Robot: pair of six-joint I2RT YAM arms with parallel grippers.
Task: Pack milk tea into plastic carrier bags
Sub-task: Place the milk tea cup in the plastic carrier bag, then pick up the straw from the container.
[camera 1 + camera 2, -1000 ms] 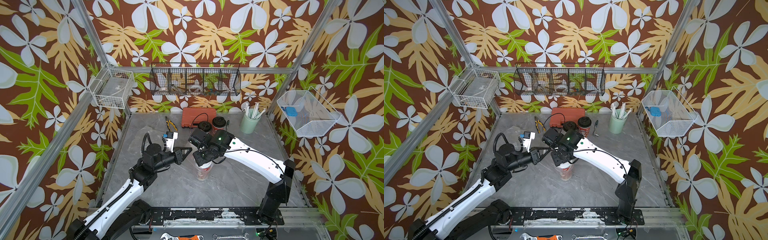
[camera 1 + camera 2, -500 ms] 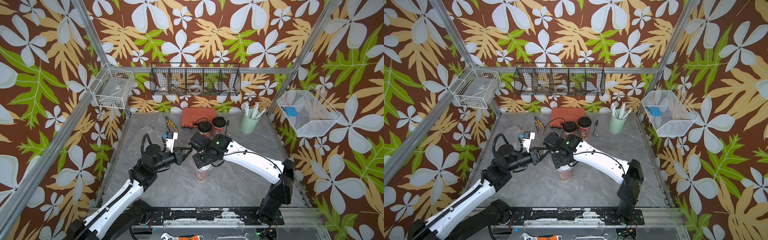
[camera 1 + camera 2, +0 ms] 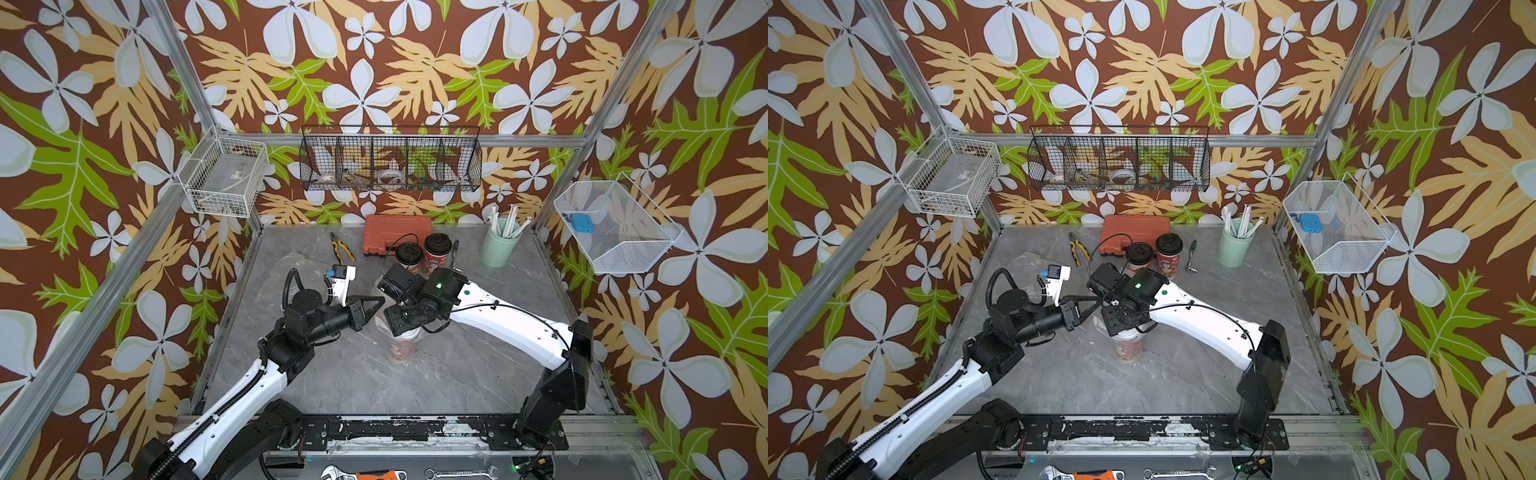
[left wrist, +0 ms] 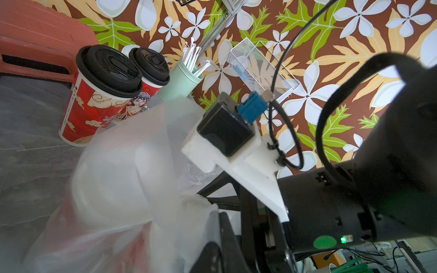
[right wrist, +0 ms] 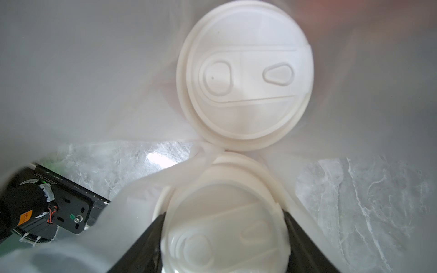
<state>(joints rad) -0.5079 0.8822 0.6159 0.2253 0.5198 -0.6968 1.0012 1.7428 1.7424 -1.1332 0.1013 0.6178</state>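
Note:
A plastic carrier bag (image 3: 382,326) stands mid-table with two white-lidded milk tea cups inside. In both top views its red cups (image 3: 403,351) (image 3: 1128,349) show through the film. My right gripper (image 5: 223,224) reaches down into the bag, its fingers against both sides of one white lid (image 5: 224,236). The other white lid (image 5: 244,80) sits just beyond it. My left gripper (image 3: 379,302) (image 4: 220,248) is shut on the bag's rim film (image 4: 132,165) and holds it up. Two black-lidded milk tea cups (image 3: 409,253) (image 3: 437,247) stand behind.
At the back stand an orange tool case (image 3: 397,235), pliers (image 3: 340,249), a small driver (image 3: 455,249) and a mint-green cup of straws (image 3: 496,249). Wire baskets (image 3: 226,183) (image 3: 615,226) hang on the walls. Both arms crowd the bag.
My right gripper has sunk slightly lower into the bag with the cup. The left arm has stayed where it was, still gripping the bag's rim.

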